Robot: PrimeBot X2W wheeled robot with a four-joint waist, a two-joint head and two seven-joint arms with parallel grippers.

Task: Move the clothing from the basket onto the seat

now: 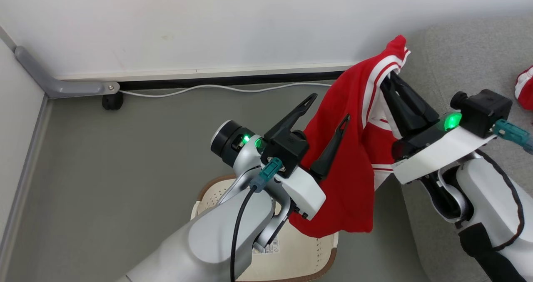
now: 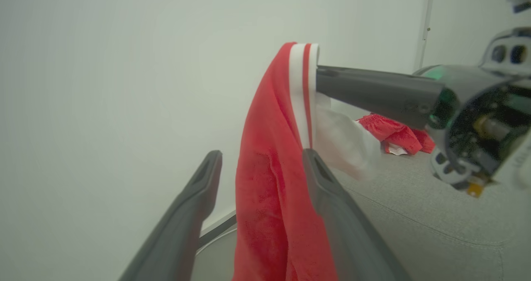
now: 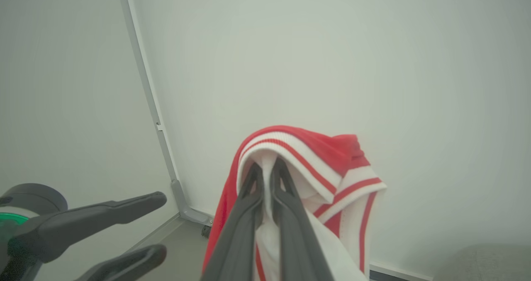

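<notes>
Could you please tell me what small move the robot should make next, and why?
Probably swing the right gripper rightward over the grey seat and lower the red garment there: it alone pinches the striped trim, while the left gripper stands open, gripping nothing.

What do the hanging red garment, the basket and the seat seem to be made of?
Red garment: soft matte knit fabric, probably; it drapes in folds, with striped trim. Basket: smooth cream plastic, seemingly rigid; moulded perforations. Seat: grey woven upholstery; fine weave and a seam show.

I count 2 soft bright-red fabric garments [image 1: 349,148], 1 oval cream-white perforated plastic basket [image 1: 310,255], 1 large grey upholstered seat [image 1: 466,57], and 2 dark-fingered grippers: left gripper [image 1: 329,107], right gripper [image 1: 389,76].
</notes>
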